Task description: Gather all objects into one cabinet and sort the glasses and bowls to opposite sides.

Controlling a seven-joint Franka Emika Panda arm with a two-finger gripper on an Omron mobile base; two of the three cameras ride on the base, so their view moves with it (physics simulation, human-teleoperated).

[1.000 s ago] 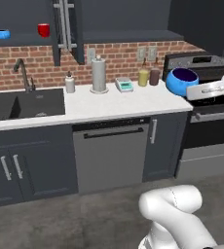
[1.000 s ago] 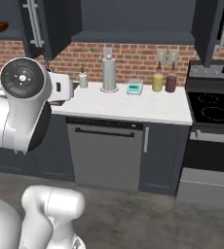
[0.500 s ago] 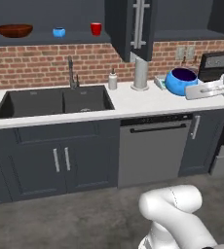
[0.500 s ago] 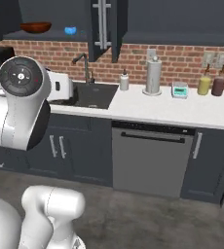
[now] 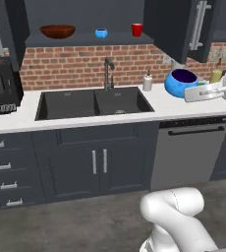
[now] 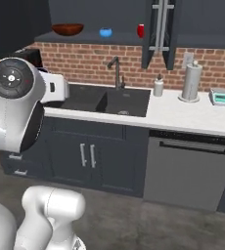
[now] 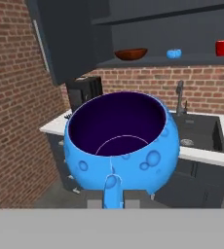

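Observation:
My gripper (image 7: pixel 113 199) is shut on the handle of a glossy blue bowl (image 7: pixel 121 141) with a dark inside, held upright in front of the hand. From the left base view the same blue bowl (image 5: pixel 181 82) hangs above the counter at the right, with the gripper (image 5: pixel 187 93) at its near side. The open dark cabinet (image 5: pixel 85 42) holds a brown wooden bowl (image 5: pixel 57 31), a small blue bowl (image 5: pixel 101 33) and a red cup (image 5: pixel 137 29) in a row, left to right. They appear again as wooden bowl (image 7: pixel 131 53), blue bowl (image 7: pixel 174 53) and red cup (image 7: pixel 223 47).
Below the shelf are a dark double sink (image 5: pixel 93 103) with a faucet (image 5: pixel 107 71), a soap bottle (image 5: pixel 147 82) and a black microwave (image 5: pixel 2 88) at the left. An open cabinet door (image 5: pixel 166 24) juts out right of the red cup. A paper-towel stand (image 6: pixel 191 83) is on the counter.
The base has driven left, so the whole scene has slid right and the open shelf now sits near the middle. The blue bowl stays in the gripper.

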